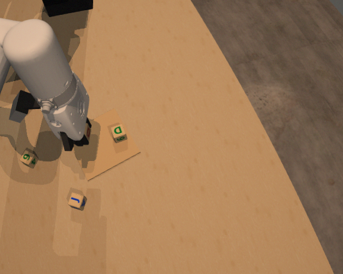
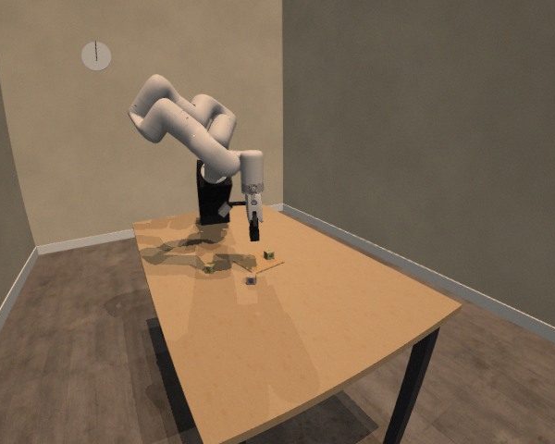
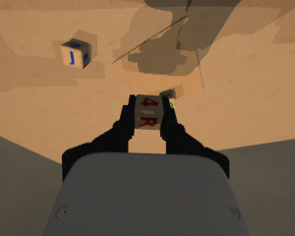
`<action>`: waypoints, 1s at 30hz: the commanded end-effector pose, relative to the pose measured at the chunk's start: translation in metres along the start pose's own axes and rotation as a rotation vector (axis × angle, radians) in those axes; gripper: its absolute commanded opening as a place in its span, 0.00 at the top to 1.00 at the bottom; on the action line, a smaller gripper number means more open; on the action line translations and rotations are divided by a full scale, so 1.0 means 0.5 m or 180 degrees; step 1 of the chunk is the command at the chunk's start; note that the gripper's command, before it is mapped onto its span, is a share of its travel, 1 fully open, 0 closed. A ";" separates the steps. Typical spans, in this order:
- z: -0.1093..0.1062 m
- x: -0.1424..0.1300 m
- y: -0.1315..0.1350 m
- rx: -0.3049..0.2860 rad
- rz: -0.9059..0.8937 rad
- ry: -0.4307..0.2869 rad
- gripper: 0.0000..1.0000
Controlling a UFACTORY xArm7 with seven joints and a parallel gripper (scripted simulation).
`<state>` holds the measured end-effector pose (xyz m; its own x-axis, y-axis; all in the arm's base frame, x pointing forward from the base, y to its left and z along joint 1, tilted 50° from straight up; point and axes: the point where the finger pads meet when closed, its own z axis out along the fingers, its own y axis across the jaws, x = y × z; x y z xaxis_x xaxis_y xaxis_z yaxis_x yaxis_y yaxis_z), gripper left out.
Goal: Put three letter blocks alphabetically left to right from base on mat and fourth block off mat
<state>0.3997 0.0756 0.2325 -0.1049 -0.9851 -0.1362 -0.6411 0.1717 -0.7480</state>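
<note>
My gripper (image 1: 86, 133) (image 2: 253, 234) (image 3: 147, 104) is shut on a block with a red R and a red 4 on two faces, held above the mat (image 1: 106, 161) (image 2: 261, 265) (image 3: 189, 74). The D block (image 1: 118, 133) (image 2: 268, 254) sits on the mat with a green D on top, upside down in the top view; the right finger partly hides it in the wrist view. The J block (image 1: 76, 200) (image 2: 251, 279) (image 3: 75, 55) lies off the mat, blue J on top. A block with a green 6 or 9 on top (image 1: 28, 158) (image 2: 209, 267) lies off the mat, on its other side from the D block.
The wooden table (image 1: 171, 177) (image 2: 326, 305) carries the mat and blocks. The arm's black base mount (image 1: 68, 6) (image 2: 214, 203) stands at the far end in the exterior view. The arm's shadow falls over part of the mat and over the green-numbered block.
</note>
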 end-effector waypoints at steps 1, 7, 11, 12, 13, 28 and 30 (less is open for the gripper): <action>-0.001 0.003 0.000 0.0029 0.0440 0.0007 0.73; -0.001 0.007 0.001 0.0031 0.1004 0.0005 0.73; -0.001 0.010 0.002 0.0032 0.1375 0.0003 0.73; -0.001 0.011 0.002 0.0032 0.1469 0.0002 0.73; -0.001 0.011 0.002 0.0032 0.1469 0.0002 0.73; -0.002 0.021 0.005 0.0033 0.2872 -0.0005 0.73; -0.002 0.022 0.005 0.0033 0.2967 -0.0006 0.73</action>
<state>0.3964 0.0658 0.2293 -0.5504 -0.5196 -0.6535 -0.3438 0.8543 -0.3897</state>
